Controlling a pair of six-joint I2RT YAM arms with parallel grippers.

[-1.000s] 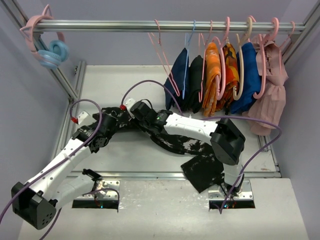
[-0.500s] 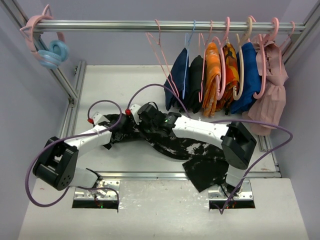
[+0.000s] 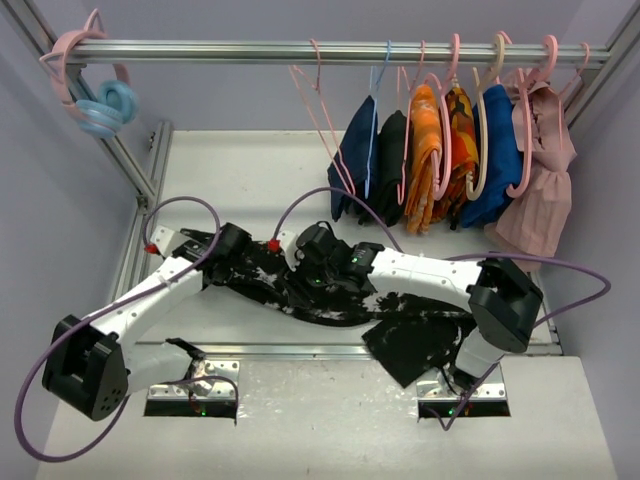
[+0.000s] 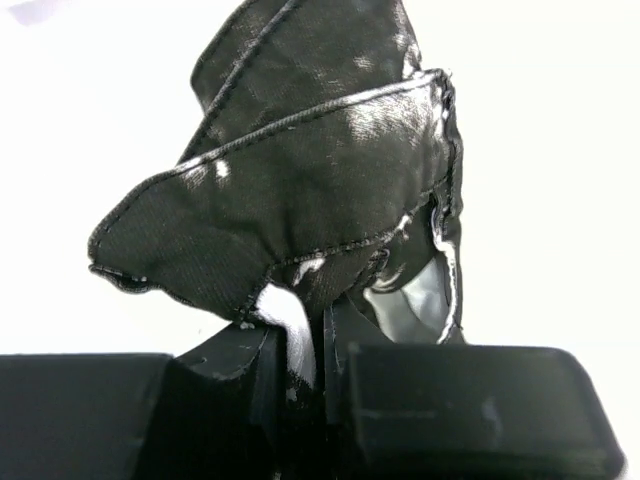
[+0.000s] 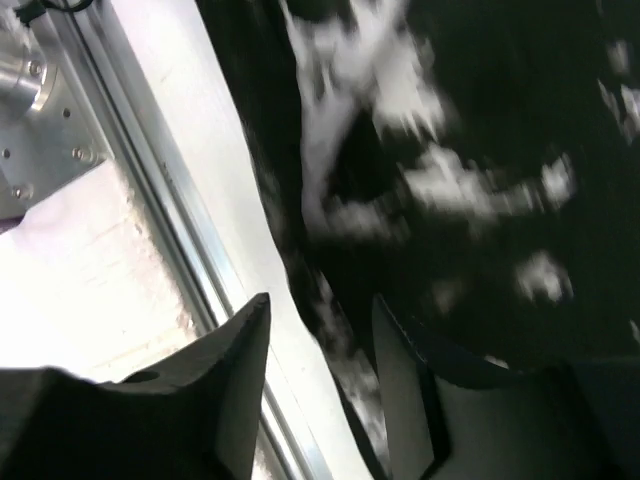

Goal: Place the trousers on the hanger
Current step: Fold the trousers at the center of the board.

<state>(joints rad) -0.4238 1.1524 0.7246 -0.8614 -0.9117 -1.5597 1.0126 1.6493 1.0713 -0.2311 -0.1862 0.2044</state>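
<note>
The trousers [image 3: 395, 298], black with white splatter, lie crumpled across the table, one leg end hanging over the front edge. My left gripper [image 3: 232, 243] is at their left end. In the left wrist view the left gripper [image 4: 325, 320] is shut on a fold of the trousers [image 4: 320, 170]. My right gripper [image 3: 305, 268] sits over the middle of the garment. In the right wrist view the right gripper [image 5: 320, 305] stands open above the trousers [image 5: 480, 150], whose edge runs between the fingers. The hanger [image 3: 325, 110], thin and pink, hangs bare on the rail.
To the right of the hanger, the metal rail [image 3: 220, 50] carries navy, black, orange, blue and pale pink garments [image 3: 470, 150]. Pink and blue headphones [image 3: 100, 100] hang at its left end. The table's aluminium front rail [image 5: 150, 180] runs close beside my right gripper.
My left gripper has closed on the left end of the trousers. My right gripper has opened and let go of the fabric, and its arm has shifted right and toward the near edge.
</note>
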